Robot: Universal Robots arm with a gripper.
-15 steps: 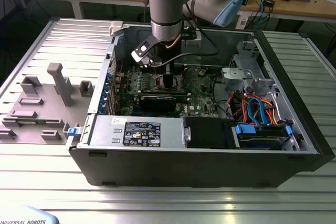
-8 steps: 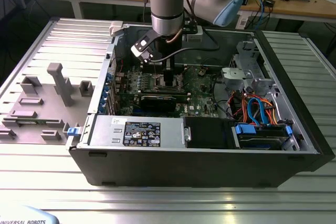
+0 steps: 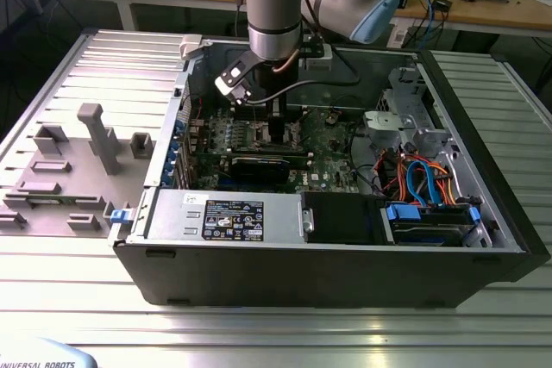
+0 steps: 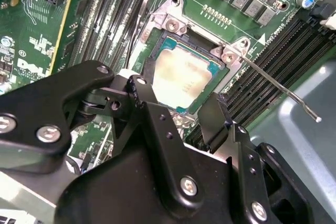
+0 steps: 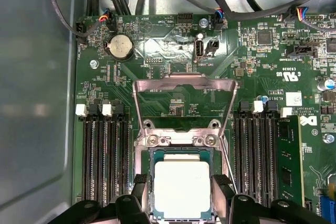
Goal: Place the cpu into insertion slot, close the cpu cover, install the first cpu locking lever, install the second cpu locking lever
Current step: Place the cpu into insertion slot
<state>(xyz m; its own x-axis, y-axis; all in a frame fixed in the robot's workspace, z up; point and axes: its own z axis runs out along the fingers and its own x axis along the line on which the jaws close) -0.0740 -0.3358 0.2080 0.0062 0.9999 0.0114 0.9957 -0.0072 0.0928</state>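
Now, from the exterior view: arm reaching straight down into the open computer case (image 3: 328, 277) on the slatted metal table (image 3: 259, 333), with the claw (image 3: 278, 127) low over the green board (image 3: 332, 148).

Over to the first wrist view, looking straight down at the chip (image 5: 182, 187). Lying flat in the socket (image 5: 178, 141), silver top up. Claw (image 5: 181, 179) spread open around it, one black finger (image 5: 140, 190) on each side, just clear of the chip's edges and gripping nothing. Cover (image 5: 184, 85) on display here too, standing up and back behind the socket, not yet closed. Long black memory slots (image 5: 102, 156) flanking on both sides, and a coin battery (image 5: 120, 46) further back on the board.

Across to the second wrist view, from a slant: chip (image 4: 181, 77) seated in place, with the claw (image 4: 176, 97) and its black linkage blocking the near edge of the socket. Also a thin lever (image 4: 278, 85), sticking out free over the memory slots, unlatched.

Outside again: grey fixtures (image 3: 99, 135) on the table at the exterior view's left, orange and blue cables (image 3: 423, 180) bunched inside the case at its right.
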